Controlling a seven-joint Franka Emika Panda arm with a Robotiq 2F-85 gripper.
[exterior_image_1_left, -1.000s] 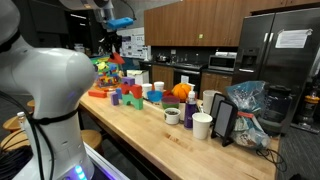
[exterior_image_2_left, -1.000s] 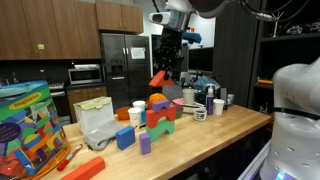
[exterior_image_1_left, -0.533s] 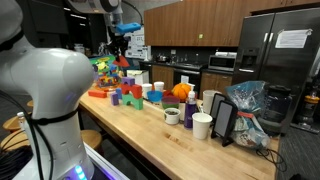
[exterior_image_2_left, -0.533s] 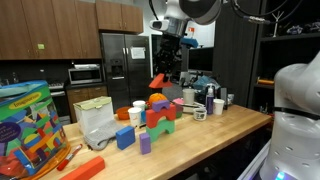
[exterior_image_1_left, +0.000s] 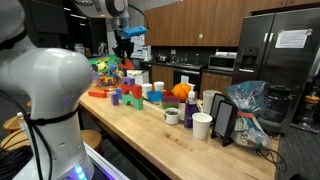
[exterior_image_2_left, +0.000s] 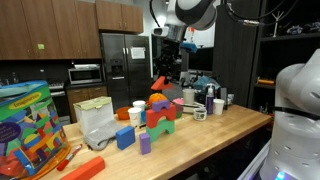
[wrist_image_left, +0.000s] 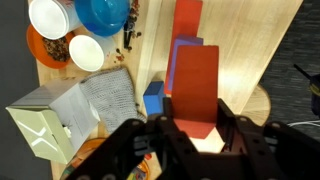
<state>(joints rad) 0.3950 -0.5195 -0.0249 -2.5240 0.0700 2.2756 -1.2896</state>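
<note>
While the pincer (wrist_image_left: 195, 128) is closed tight on a red block (wrist_image_left: 195, 80), whose long axis runs crosswise to its fingertips, the toy block pile (exterior_image_2_left: 160, 115) lies directly beneath it on the counter (exterior_image_2_left: 200, 135).

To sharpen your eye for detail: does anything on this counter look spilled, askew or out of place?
Small dark bits lie scattered on the counter beside the blue bowl, like a spill; what they are is unclear. The red block is off the surface, clamped in the jaws above the other blocks.
</note>
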